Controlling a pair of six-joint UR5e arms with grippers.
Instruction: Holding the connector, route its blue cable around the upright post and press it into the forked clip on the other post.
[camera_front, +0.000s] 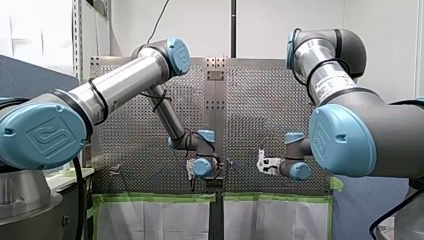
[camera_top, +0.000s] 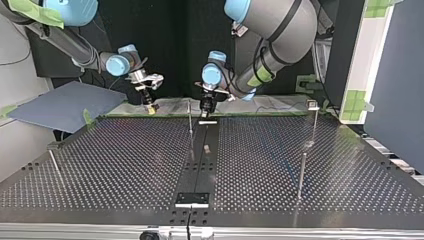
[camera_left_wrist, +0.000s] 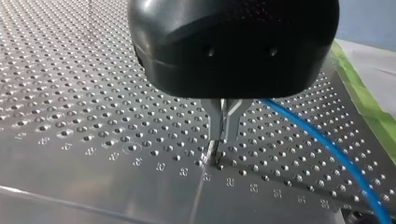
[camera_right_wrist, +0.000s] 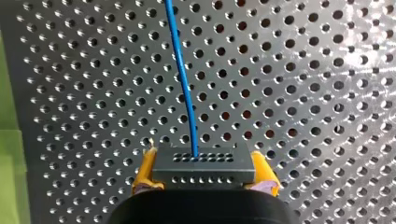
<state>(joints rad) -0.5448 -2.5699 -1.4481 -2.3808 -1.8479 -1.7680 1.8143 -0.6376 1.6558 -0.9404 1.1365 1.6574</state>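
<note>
My right gripper (camera_right_wrist: 203, 173) is shut, its yellow pads (camera_right_wrist: 145, 169) clamping a dark grey connector (camera_right_wrist: 203, 163) just above the perforated plate. A blue cable (camera_right_wrist: 183, 79) leaves the connector's face and runs straight ahead over the holes. The same cable (camera_left_wrist: 327, 145) curves past beside my left gripper (camera_left_wrist: 218, 156), whose metal fingers (camera_left_wrist: 215, 122) are pressed together with their tips at the plate. In the top view my left gripper (camera_top: 206, 111) hangs beside a thin upright post (camera_top: 190, 122). A taller post carrying a small clip (camera_top: 313, 104) stands at that view's right.
Two more thin posts (camera_top: 302, 170) (camera_top: 54, 162) rise from the perforated table (camera_top: 125, 165). A dark centre strip (camera_top: 200, 165) with a white-edged block runs down its middle. Green tape (camera_front: 160, 198) lines the table's edge. A blue-grey sheet (camera_top: 60, 105) lies past the top view's left.
</note>
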